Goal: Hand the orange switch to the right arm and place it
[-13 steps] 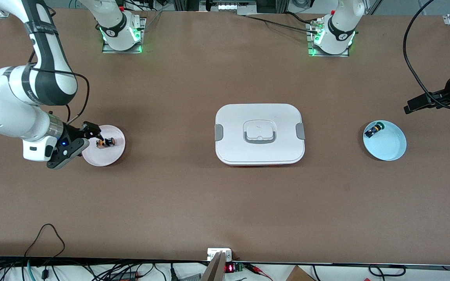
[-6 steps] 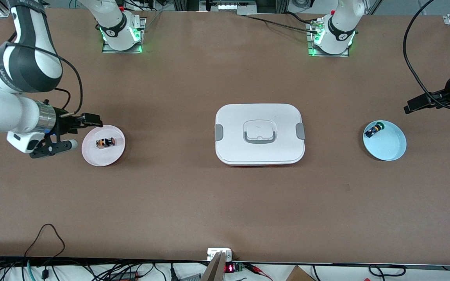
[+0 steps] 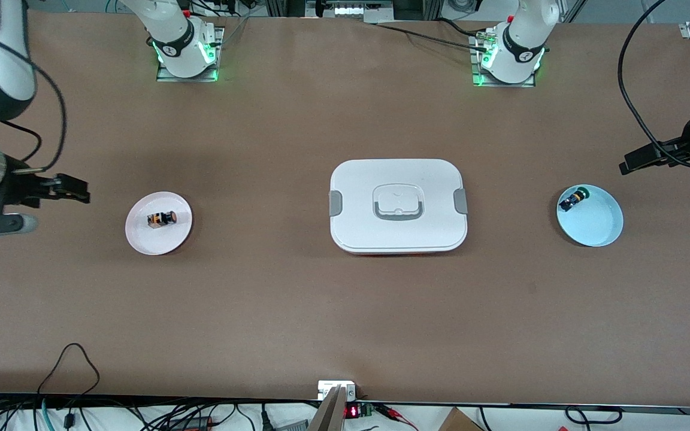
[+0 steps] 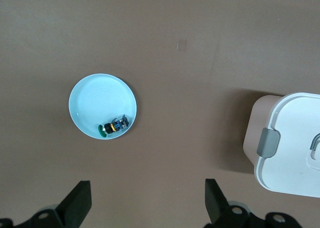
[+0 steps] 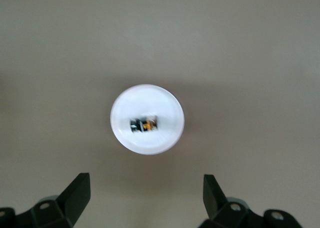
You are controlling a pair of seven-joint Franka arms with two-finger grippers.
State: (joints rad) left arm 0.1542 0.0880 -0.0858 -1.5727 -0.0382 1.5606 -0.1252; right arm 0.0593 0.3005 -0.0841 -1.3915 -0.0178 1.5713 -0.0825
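Observation:
The orange switch point(image 3: 161, 218) lies on a small pink plate point(image 3: 141, 236) toward the right arm's end of the table. It also shows in the right wrist view point(image 5: 144, 124), on the plate point(image 5: 165, 103). My right gripper point(image 3: 57, 208) is open and empty, up over the bare table beside the plate, apart from it; its open fingers point(image 5: 75, 193) frame bare table. My left gripper point(image 3: 665, 176) is open and empty at the left arm's end, waiting above the table near the blue plate; it also shows in its own wrist view point(image 4: 147, 195).
A white lidded box point(image 3: 398, 205) with grey latches stands at the table's middle. A light-blue plate point(image 3: 596, 224) toward the left arm's end holds a small black part with a green cap point(image 3: 574, 198). Cables run along the table's near edge.
My right gripper was at the orange switch on the pink plate; it has drawn back off the plate toward the table's end. The switch stays on the plate. The left arm has not moved.

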